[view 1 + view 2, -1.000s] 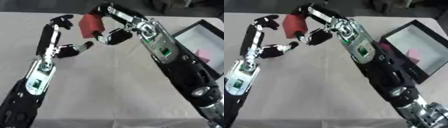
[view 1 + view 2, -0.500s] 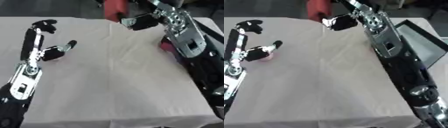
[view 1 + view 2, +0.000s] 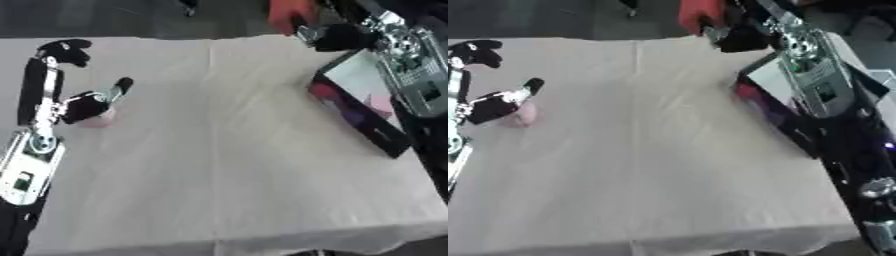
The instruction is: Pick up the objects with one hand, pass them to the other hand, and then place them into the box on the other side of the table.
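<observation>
My right hand is at the far right of the table, shut on a red object that it holds in the air. It hangs just beyond the far corner of the black box. The box lies tilted at the right edge, with a pale inside and a pink item in it. My left hand is at the left side, open, with fingers spread upward. A small pink object lies on the cloth right under that hand's thumb; I cannot tell whether they touch.
A white cloth with a centre fold covers the table. Its front edge runs along the bottom of the view. Dark floor lies beyond the far edge.
My right hand has carried the red object from beside the left hand across to the right, up to the box. The left hand stays at the left. The camera has shifted.
</observation>
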You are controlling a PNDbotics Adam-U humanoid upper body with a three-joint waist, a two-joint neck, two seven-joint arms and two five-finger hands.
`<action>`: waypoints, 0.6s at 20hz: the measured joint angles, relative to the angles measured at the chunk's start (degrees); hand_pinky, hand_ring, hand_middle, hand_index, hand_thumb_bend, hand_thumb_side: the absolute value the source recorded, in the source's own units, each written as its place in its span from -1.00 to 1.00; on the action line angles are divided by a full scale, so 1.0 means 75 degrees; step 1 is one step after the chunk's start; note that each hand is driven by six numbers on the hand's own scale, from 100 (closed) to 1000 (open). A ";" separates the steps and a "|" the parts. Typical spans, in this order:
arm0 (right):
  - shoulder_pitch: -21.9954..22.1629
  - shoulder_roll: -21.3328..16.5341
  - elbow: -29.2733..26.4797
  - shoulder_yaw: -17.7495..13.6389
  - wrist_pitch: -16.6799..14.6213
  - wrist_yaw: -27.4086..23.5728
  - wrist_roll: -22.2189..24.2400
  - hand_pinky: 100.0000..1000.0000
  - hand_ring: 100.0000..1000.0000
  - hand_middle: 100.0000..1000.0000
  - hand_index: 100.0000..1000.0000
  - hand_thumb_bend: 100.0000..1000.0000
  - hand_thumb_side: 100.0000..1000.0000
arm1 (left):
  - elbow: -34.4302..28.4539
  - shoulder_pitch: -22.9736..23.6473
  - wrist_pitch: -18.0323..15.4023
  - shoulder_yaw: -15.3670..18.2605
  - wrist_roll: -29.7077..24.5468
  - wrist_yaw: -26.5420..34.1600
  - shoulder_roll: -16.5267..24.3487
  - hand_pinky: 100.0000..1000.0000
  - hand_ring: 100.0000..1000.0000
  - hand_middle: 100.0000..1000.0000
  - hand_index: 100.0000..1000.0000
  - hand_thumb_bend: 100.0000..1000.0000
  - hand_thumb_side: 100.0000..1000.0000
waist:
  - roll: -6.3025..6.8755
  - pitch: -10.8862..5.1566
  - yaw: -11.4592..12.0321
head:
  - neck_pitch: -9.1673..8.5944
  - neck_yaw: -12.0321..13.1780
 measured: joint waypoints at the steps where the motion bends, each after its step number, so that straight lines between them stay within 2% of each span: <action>1: 0.0078 -0.0090 0.0052 -0.0071 0.0004 -0.0002 -0.0074 0.97 0.59 0.02 0.18 -1.00 -1.00 | -0.0016 0.0008 0.0004 0.0010 0.0007 0.0004 0.0023 0.43 0.02 -0.04 0.42 0.24 -0.36 | 0.0004 0.0000 -0.0005 | 0.0000 -0.0049; 12: 0.0911 -0.0913 0.0630 -0.0691 0.0088 -0.0015 -0.0772 0.96 0.59 0.04 0.19 -1.00 -1.00 | -0.0164 0.0056 0.0081 0.0161 0.0186 0.0088 0.0088 0.43 0.02 -0.04 0.42 0.23 -0.37 | 0.0049 0.0005 -0.0023 | -0.0012 -0.0429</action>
